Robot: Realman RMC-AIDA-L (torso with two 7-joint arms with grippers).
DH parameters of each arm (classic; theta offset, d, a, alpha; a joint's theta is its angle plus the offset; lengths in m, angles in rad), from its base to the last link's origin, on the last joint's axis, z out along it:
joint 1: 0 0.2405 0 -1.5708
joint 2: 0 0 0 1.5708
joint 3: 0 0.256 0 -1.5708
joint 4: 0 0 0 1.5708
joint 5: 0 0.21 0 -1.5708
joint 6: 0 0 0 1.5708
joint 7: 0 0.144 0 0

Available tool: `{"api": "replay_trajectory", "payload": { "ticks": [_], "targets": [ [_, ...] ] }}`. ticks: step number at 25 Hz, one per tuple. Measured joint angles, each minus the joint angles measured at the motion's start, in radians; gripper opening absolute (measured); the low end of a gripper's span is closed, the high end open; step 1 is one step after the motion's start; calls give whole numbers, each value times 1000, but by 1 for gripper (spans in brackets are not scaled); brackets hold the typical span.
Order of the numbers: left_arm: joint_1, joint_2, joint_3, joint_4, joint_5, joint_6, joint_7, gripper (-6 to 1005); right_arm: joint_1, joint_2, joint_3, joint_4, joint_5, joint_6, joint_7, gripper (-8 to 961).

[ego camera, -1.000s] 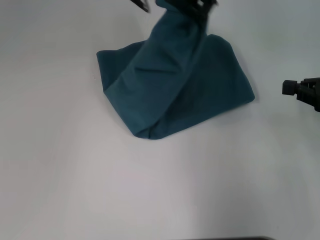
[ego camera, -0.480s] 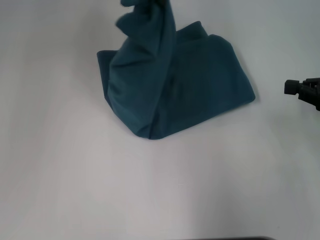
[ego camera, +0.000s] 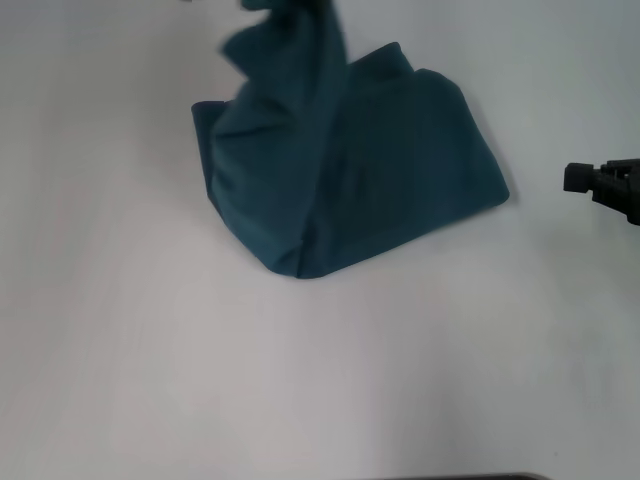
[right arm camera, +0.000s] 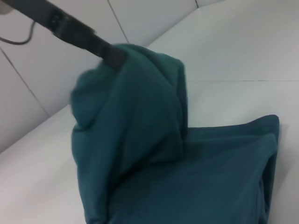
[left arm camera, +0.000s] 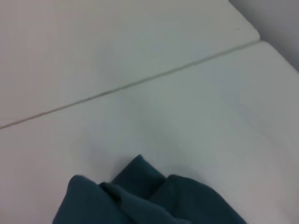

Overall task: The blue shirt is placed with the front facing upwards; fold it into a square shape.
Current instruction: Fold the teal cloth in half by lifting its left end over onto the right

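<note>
My left claw (right arm camera: 112, 55) is clamping a bunched corner of the large dark teal-blue cotton shirt (ego camera: 350, 170) and holding it raised above the white tabletop (ego camera: 300, 380). The claw shows only in the right wrist view, as a dark arm running down into the cloth; in the head view it is out of frame above the far edge. Its closure is judged from the cloth hanging taut from its tip, since the finger gap itself is hidden by fabric.

From that grip the lifted flap is falling in a steep fold toward the near-left of the garment. The rest of the shirt is lying flat on the tabletop at the far centre, already reduced to a compact, roughly four-sided bundle.

To do this step well, I am judging that the flap should be carried out to the left, away from the flat part, kept taut and level so that it does not drag the lower layers, then lowered onto the tabletop before release.

My right claw (ego camera: 585, 180) is waiting at the right, well apart from the shirt; whether it is apart or together I cannot tell.
</note>
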Motion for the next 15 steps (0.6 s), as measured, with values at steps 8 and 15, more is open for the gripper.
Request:
{"api": "replay_trajectory", "payload": {
  "ticks": [8,15],
  "targets": [
    [225,114,-142,-135,-183,206,46,43,3,0,0,4,0,10,7,12],
    [361,163,-281,-127,-236,337,90,44,14,0,-6,4,0,15,37,12]
  ]
}}
